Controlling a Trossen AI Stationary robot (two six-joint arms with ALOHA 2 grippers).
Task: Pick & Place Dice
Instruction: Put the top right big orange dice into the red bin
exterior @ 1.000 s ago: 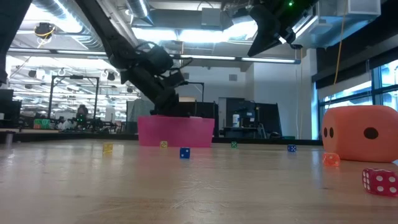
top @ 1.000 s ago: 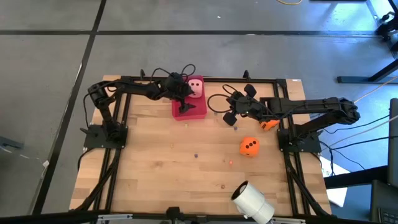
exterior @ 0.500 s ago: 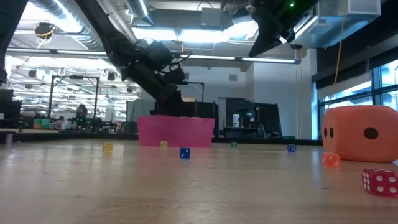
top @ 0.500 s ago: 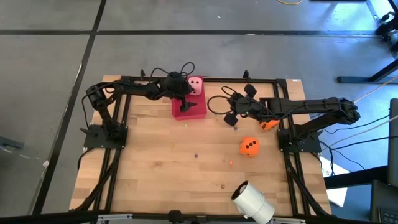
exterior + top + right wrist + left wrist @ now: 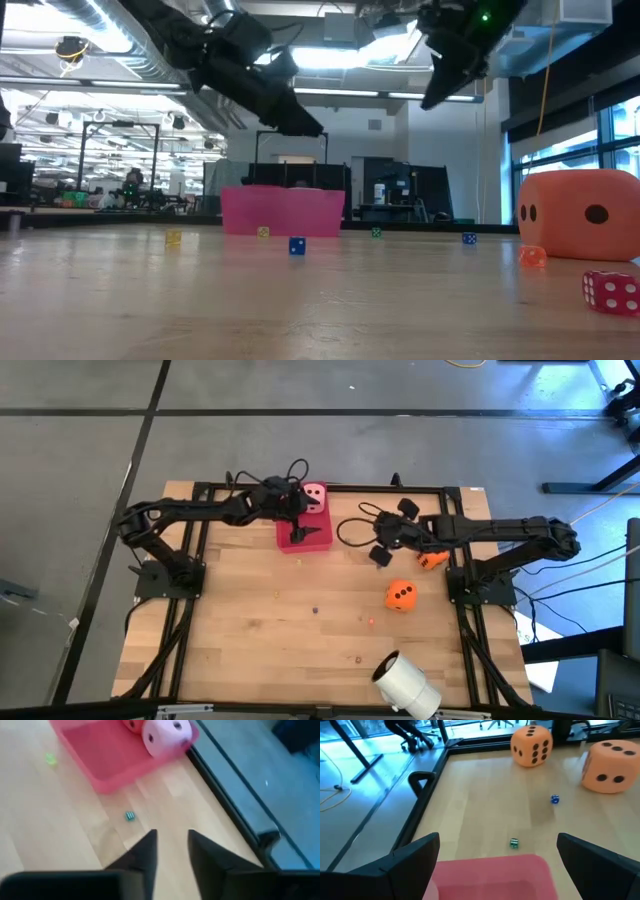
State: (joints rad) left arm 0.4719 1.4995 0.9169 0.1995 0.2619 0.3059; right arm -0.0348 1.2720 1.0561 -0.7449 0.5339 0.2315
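Note:
The red tray lies at the table's far middle. In its far part sit a pale pink die and, beside it, a red die. My left gripper hovers open above the tray, nothing between its fingers. One orange die rests on the wood at the right. A second orange die lies partly under my right arm. My right gripper hangs above the bare wood between tray and orange dice, tipped down, with a narrow empty gap between its fingers.
A white roll lies near the front edge at the right. Tiny dice are scattered on the wood, a blue one and a green one among them. A black frame borders the table. Bare wood spreads across the near middle.
My left gripper has risen out of the tray, staying open, and now hangs well above the tray's rim. My right gripper has tipped further down while staying in nearly the same place. The dice have kept still.

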